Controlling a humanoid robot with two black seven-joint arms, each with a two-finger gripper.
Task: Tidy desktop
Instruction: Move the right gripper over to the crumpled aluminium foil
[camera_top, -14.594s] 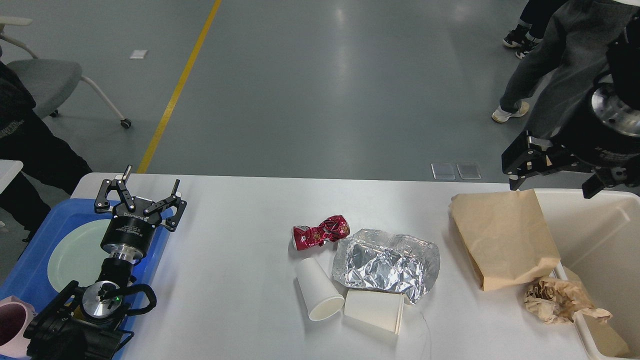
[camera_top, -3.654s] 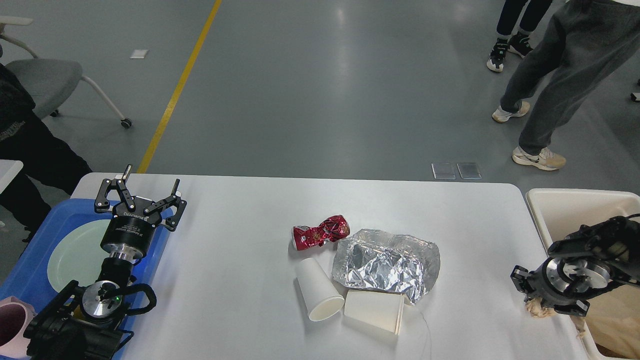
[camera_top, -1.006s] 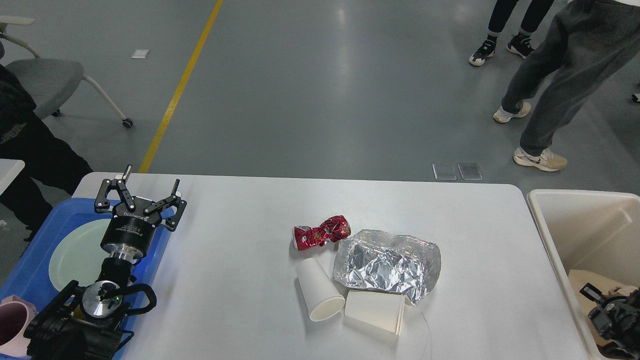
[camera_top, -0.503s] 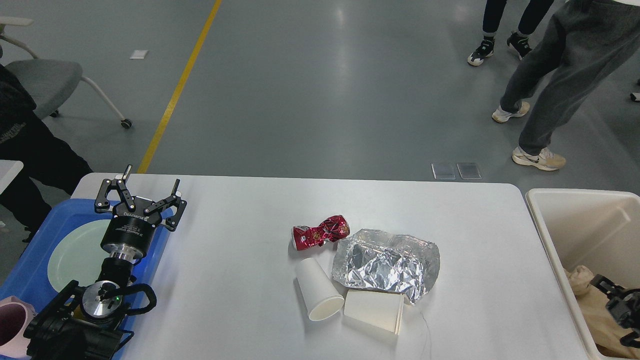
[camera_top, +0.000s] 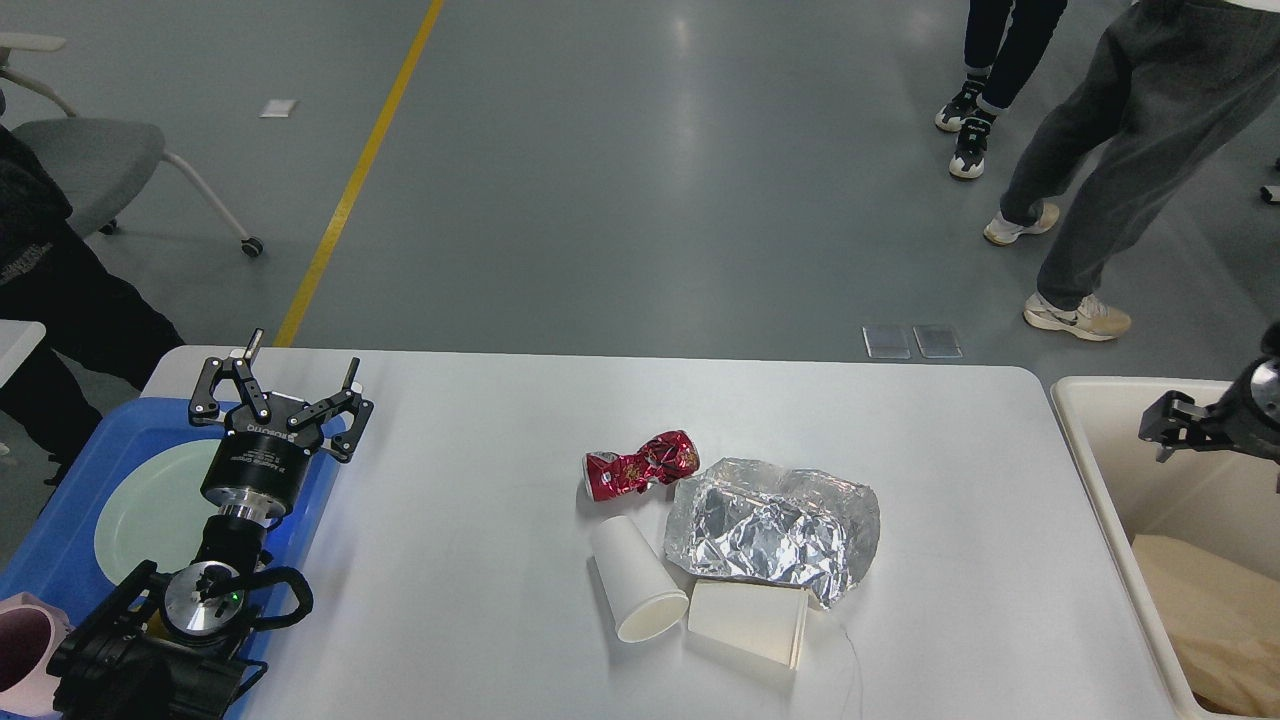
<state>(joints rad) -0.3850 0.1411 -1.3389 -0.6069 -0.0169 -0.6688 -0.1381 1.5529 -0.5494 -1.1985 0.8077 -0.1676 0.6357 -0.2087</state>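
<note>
The cream bin (camera_top: 1100, 470) beside the desktop (camera_top: 470, 560) is holding brown paper (camera_top: 1215, 610), the blue tray (camera_top: 60, 520) a pale plate (camera_top: 150, 510), while the left gripper (camera_top: 280, 385) is hovering spread and the right gripper is open.

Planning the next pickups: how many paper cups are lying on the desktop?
2. One cup lies on its side left of the foil; the other lies against the foil's near edge, beside the first. The foil might hide more.

The desktop (camera_top: 480, 560) carries crushed can (camera_top: 641, 464), foil (camera_top: 772, 528), two cups (camera_top: 636, 578).
</note>
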